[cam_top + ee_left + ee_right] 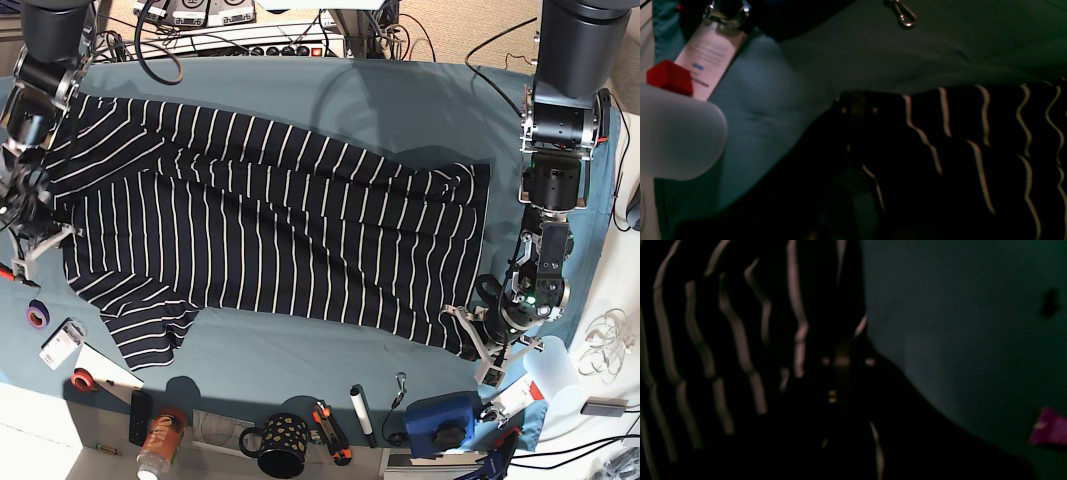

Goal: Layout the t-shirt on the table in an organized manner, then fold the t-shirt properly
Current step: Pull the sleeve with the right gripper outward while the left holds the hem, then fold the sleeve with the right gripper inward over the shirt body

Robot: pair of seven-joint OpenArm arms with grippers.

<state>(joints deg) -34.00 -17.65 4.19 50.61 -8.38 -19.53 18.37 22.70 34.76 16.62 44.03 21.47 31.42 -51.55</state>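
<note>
Striped navy cloth: the t-shirt (270,235) is spread lengthwise across the table (400,100), sleeves toward the base view's left, hem toward its right.

Condition: the body is mostly flat; diagonal creases run through the middle, the near sleeve (150,335) is skewed, and the near hem corner (455,330) is bunched.

Left gripper (478,338): set at that hem corner, low on the fabric. Dark cloth and stripes fill the left wrist view, but the fingers are lost in shadow, so whether cloth is pinched cannot be told.

Right gripper (30,230): placed at the shirt's opposite edge, beside the far sleeve. The right wrist view is too dark for its jaw state to be read.

Step judged in hand: laying out, with folding not begun.

Handling advice: both ends should be pulled apart evenly and kept low, so that the creases are drawn out without the shirt being lifted or dragged toward the mug (282,445) and pens at the near edge. A single layer should be taken at each corner.
</note>
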